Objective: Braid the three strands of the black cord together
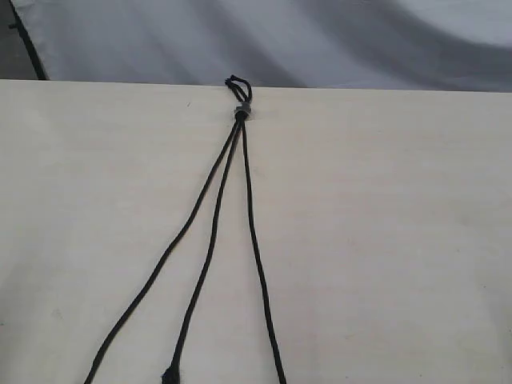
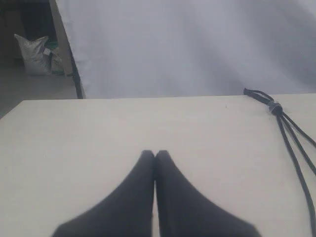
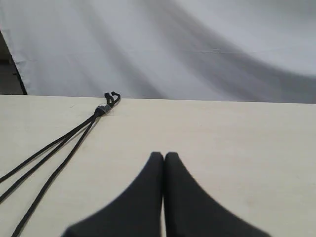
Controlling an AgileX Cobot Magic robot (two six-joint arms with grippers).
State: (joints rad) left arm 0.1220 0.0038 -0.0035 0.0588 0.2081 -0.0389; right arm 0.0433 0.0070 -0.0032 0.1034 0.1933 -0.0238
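- Pale table [image 1: 384,240] holds our cord [image 1: 240,112], banded at the far edge, three strands [image 1: 213,232] fanned loose.
- We see our left gripper [image 2: 155,154] clenched on nothing, cord apart.
- Our right gripper [image 3: 164,155]: clenched, empty, cord apart.

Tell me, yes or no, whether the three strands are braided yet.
No: the three strands fan out separately from the grey band, none crossing another.

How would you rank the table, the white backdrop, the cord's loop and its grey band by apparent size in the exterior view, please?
Largest to smallest:
1. table
2. white backdrop
3. loop
4. grey band
The last two are both tiny, but the loop looks bigger.
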